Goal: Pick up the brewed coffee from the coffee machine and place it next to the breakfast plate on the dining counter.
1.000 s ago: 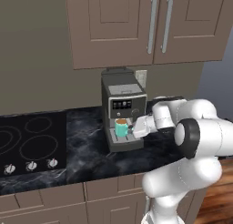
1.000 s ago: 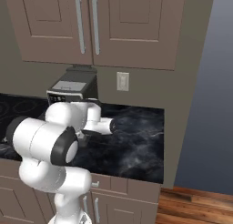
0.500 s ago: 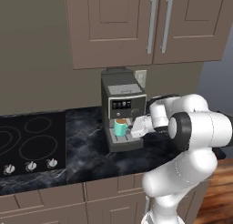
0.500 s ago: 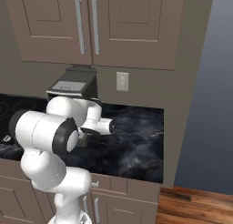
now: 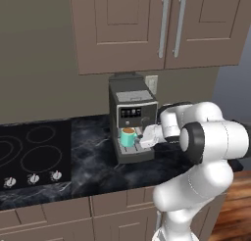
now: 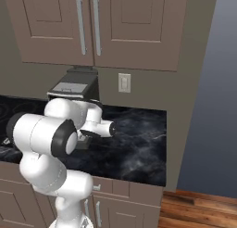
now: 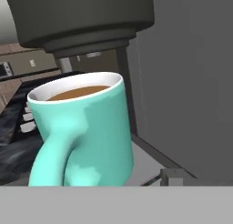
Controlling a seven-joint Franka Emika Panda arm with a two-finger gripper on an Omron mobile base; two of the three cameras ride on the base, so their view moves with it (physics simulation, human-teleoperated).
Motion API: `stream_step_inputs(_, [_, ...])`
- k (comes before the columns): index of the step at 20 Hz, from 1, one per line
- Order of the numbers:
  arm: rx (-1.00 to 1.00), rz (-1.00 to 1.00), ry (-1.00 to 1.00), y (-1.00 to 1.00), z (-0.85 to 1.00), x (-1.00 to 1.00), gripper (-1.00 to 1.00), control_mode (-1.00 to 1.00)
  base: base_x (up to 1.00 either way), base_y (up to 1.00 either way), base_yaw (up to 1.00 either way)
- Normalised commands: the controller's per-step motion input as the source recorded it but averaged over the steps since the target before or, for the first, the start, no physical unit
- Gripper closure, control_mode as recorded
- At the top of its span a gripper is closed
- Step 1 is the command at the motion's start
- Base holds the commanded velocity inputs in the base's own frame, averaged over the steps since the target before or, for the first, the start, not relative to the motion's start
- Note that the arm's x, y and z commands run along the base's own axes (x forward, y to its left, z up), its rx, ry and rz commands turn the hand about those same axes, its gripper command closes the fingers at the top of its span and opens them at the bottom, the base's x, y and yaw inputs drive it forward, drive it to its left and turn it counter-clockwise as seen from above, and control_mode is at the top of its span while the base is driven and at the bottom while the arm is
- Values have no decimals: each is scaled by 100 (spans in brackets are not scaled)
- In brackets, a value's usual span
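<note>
I cannot tell how the jaws stand: the white hand point(image 5: 147, 135) has its working end right at the machine's bay in the left base view, and only one dark tip rises in the hand view, so whether they are apart or clamped is hidden. Directly ahead of them, very close in the hand view, stands the small teal-green mug of brown coffee point(image 7: 86, 132), upright, with its handle turned toward the camera and a little to the left. From the left base view the mug point(image 5: 128, 136) sits on the drip tray of the boxy grey and black espresso machine point(image 5: 132, 118), under the dark round brew head point(image 7: 82, 18), and the hand comes at it from the mug's right side, level with its body. The mug's long axis is vertical, so I judge the reach must go straight in across the tray, with the pads either side of the cup wall or the handle, and then draw out sideways before lifting, since the brew head hangs just above the rim. The machine stands toward the back edge of the black marble tabletop veined in white point(image 6: 139, 148), against the wall, with a black built-in cooktop point(image 5: 29, 156) near its left end. Brown panelled wall cabinets point(image 5: 147, 24) hang above.
</note>
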Motion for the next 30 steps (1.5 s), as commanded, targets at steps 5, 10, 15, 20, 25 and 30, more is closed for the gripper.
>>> stream_step_inputs(5, [0, 1, 0, 0, 0, -5, 100, -100, 0, 0, 0])
stream_step_inputs(10, [0, 2, 0, 0, 7, -51, 100, -100, 0, 0, 0])
stream_step_inputs(15, [-1, 2, 0, 0, 16, -67, 100, -100, 0, 0, 0])
stream_step_inputs(20, [-7, 0, 0, -25, 9, -47, 100, -100, 0, 0, 0])
stream_step_inputs(25, [-15, 0, 0, -46, 3, -37, 100, -100, 0, 0, 0])
stream_step_inputs(30, [-12, 0, 0, -55, 31, -44, 100, -100, 0, 0, 0])
